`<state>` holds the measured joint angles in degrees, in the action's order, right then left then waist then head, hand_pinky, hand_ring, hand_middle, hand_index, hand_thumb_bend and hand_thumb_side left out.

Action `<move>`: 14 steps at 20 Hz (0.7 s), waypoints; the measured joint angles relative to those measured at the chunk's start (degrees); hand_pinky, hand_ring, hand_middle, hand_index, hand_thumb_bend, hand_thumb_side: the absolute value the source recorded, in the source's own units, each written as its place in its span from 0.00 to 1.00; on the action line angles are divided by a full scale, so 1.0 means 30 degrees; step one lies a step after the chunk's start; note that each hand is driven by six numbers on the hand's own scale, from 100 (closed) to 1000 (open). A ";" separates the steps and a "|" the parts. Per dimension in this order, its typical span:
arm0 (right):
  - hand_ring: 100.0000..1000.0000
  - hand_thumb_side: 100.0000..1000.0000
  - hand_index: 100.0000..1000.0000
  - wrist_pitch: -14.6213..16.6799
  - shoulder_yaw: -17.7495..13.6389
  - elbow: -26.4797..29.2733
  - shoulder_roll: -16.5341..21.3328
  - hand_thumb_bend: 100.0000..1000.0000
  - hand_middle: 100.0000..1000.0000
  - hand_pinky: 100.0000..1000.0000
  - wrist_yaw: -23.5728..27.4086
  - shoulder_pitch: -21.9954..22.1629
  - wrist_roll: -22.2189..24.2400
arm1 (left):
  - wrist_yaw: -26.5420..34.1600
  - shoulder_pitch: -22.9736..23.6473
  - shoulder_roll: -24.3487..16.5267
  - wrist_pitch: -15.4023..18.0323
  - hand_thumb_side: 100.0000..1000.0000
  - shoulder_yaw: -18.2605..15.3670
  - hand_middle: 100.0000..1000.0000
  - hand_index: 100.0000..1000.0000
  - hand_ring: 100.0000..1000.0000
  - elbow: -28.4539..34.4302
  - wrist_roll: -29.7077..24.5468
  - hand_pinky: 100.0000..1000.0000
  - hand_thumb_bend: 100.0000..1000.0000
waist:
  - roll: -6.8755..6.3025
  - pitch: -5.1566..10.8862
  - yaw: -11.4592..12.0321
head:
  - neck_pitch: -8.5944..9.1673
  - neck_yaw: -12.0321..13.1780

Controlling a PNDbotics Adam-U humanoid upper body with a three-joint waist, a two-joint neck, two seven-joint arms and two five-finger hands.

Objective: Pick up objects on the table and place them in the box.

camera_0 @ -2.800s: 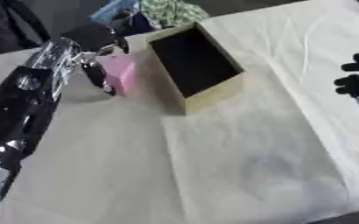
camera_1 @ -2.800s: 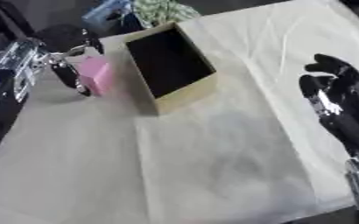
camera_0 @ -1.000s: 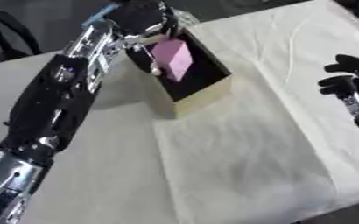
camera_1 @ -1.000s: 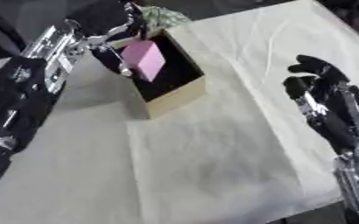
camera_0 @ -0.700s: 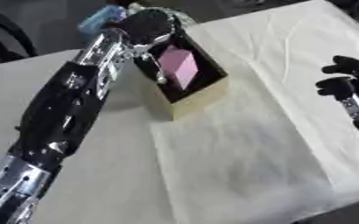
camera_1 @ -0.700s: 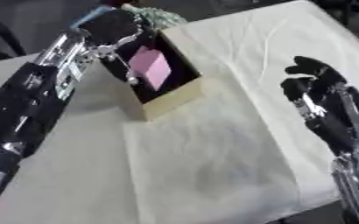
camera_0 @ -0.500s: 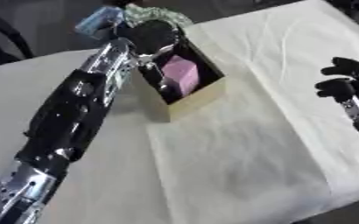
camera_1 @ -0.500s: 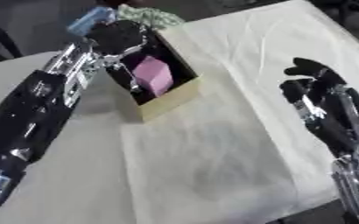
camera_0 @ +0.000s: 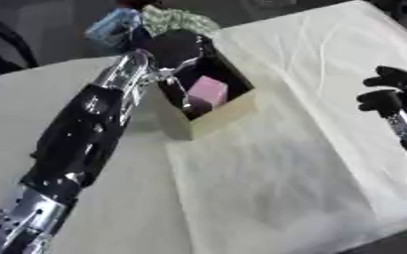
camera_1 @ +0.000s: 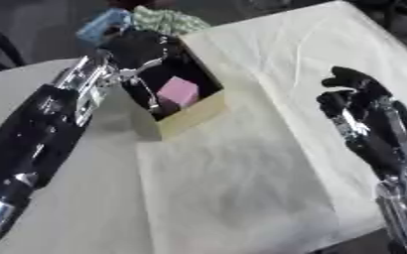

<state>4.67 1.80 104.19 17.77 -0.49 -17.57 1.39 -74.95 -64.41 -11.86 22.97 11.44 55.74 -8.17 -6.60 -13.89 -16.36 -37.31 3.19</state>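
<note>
Left hand (camera_0: 179,49) over the box (camera_0: 220,114), pink block (camera_1: 178,92) inside.
Whether its fingers grip the block, I cannot tell; right hand (camera_1: 350,96) rests apart, fingers relaxed.

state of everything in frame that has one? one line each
box: open at the top, upright on the table, holds the pink block
pink block: inside the box, flat on the bottom
left hand: reaching into the box over the pink block; fingers hidden, grip unclear
right hand: idle at the right above the cloth, fingers relaxed, holds nothing
cloth: spread flat, creased
</note>
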 measured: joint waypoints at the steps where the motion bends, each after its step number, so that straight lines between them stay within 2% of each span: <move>1: 0.63 0.59 0.84 -0.0001 -0.0006 -0.0004 0.0000 0.43 0.68 0.62 0.0000 0.0023 -0.0006 | 0.0265 -0.0001 -0.0135 -0.0051 0.24 -0.0058 0.64 0.77 0.68 0.0249 0.0051 0.78 0.93 | 0.0006 0.0052 0.0147 | 0.0000 -0.0055; 7: 0.63 0.59 0.84 0.0018 -0.0137 -0.0118 -0.0001 0.43 0.68 0.62 -0.0001 0.0406 -0.0126 | 0.2031 0.0392 -0.1583 -0.0347 0.25 -0.0561 0.63 0.76 0.67 0.2344 0.0303 0.76 0.91 | 0.0351 0.0383 0.1344 | -0.0162 -0.0525; 14: 0.63 0.59 0.84 0.0000 -0.0497 -0.0225 0.0000 0.43 0.68 0.62 -0.0105 0.0932 -0.0517 | 0.4216 0.3040 -0.4421 -0.1200 0.26 -0.1378 0.62 0.76 0.65 0.5602 0.0341 0.75 0.90 | 0.0893 0.0549 0.3172 | -0.0490 -0.1019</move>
<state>4.67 0.31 103.52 17.77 -0.80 -14.77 -0.16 -62.31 -55.29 -25.12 19.37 7.31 72.55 -7.15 -3.92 -12.24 -6.85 -38.78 0.13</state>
